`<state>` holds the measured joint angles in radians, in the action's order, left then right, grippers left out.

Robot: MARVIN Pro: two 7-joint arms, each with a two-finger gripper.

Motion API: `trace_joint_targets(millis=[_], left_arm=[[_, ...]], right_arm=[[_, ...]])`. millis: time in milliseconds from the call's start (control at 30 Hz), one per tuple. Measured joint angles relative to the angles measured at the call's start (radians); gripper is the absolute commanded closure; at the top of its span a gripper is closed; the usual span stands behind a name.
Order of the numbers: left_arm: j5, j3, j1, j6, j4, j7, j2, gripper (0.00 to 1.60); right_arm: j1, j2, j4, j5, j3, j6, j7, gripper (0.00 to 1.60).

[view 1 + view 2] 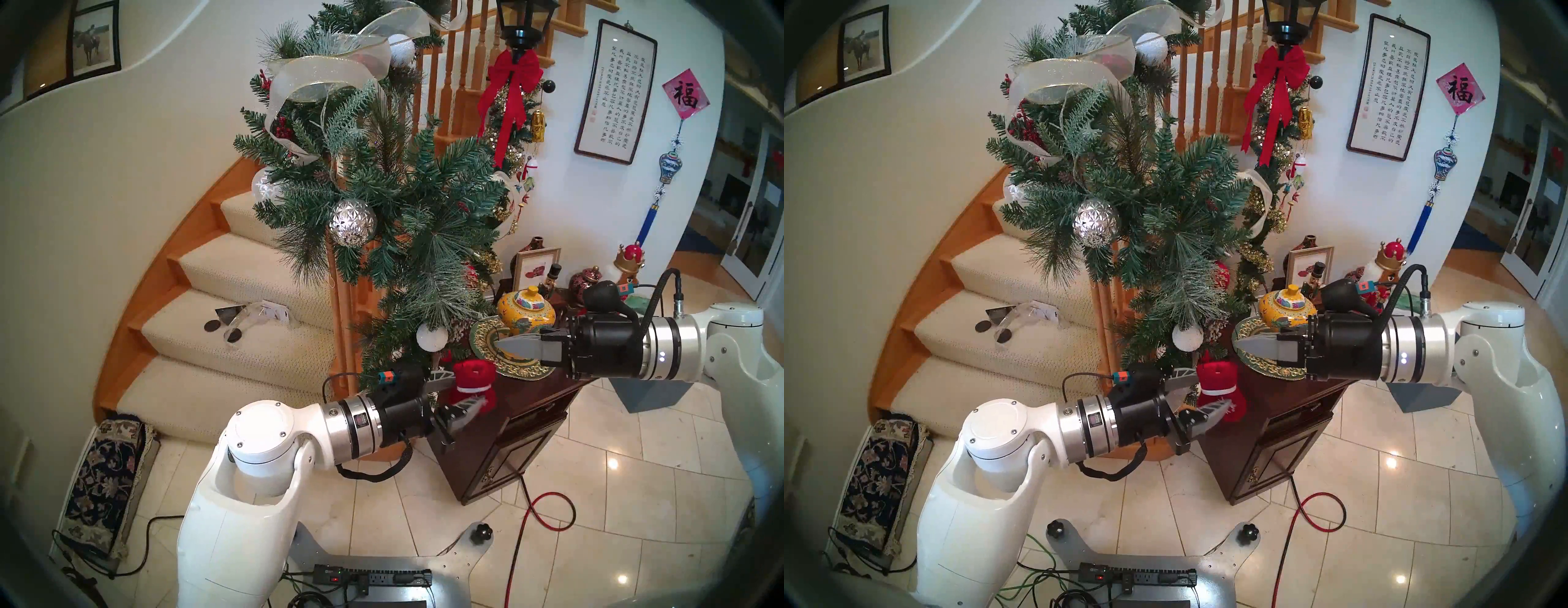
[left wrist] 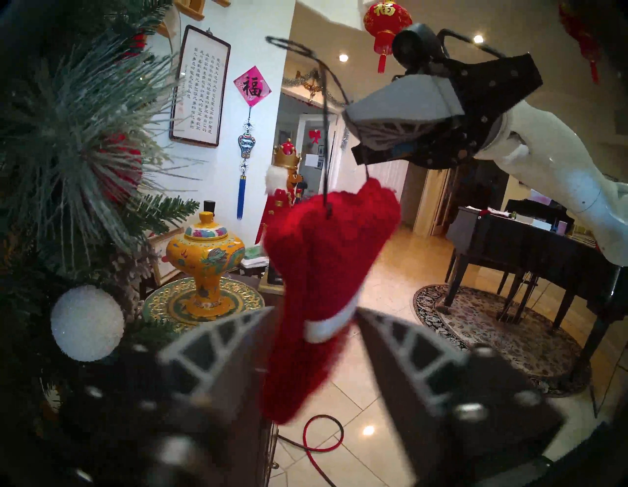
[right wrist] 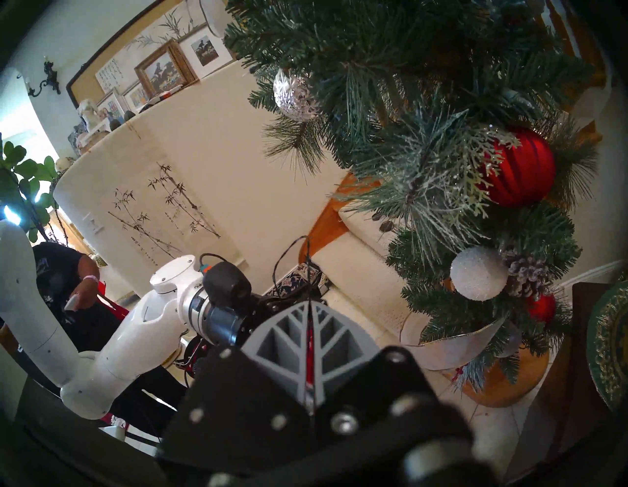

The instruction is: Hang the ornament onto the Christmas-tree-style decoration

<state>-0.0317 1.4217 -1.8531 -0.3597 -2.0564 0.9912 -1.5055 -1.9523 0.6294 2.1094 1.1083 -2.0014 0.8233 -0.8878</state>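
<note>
The red plush mitten with a white cuff hangs by a thin black string just below the lower end of the green pine garland. My right gripper is shut on that string above the mitten; the loop sticks out past its tip in the right wrist view. My left gripper is open, one finger on each side of the mitten at cuff height. The garland fills the left of the left wrist view and the top right of the right wrist view.
A dark wood cabinet stands right under the mitten, with a yellow jar on a green-gold plate. A white ball and silver ball hang in the garland. Carpeted stairs lie left. A person stands behind my left arm.
</note>
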Motion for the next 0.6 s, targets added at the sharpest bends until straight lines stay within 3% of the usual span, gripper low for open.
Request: trace_joint_targets(millis=[67, 233, 300, 333, 367, 400, 600], left_arm=[[-0.001, 0.004, 0.0, 0.0, -0.001, 0.001, 0.0, 0.8], [-0.005, 0.017, -0.001, -0.001, -0.007, 0.004, -0.001, 0.86], [-0.006, 0.02, -0.001, -0.001, -0.009, 0.006, -0.001, 1.0], [-0.007, 0.021, -0.001, -0.001, -0.009, 0.007, -0.001, 1.17], [-0.007, 0.022, -0.002, -0.001, -0.01, 0.008, -0.001, 1.48], [-0.008, 0.024, -0.002, -0.001, -0.012, 0.01, -0.001, 1.6], [-0.012, 0.029, -0.008, -0.001, -0.023, 0.017, -0.002, 1.6]], right_arm=[[0.003, 0.0, 0.002, 0.001, 0.003, 0.0, 0.005, 1.6], [0.009, 0.0, 0.01, 0.006, 0.004, 0.0, 0.019, 1.6], [0.01, 0.001, 0.013, 0.008, 0.002, 0.0, 0.023, 1.6], [0.01, 0.002, 0.015, 0.008, 0.001, 0.0, 0.024, 1.6], [0.01, 0.003, 0.016, 0.009, 0.0, 0.0, 0.025, 1.6], [0.01, 0.004, 0.018, 0.01, -0.002, 0.0, 0.027, 1.6], [0.01, 0.013, 0.022, 0.012, -0.01, -0.001, 0.027, 1.6]])
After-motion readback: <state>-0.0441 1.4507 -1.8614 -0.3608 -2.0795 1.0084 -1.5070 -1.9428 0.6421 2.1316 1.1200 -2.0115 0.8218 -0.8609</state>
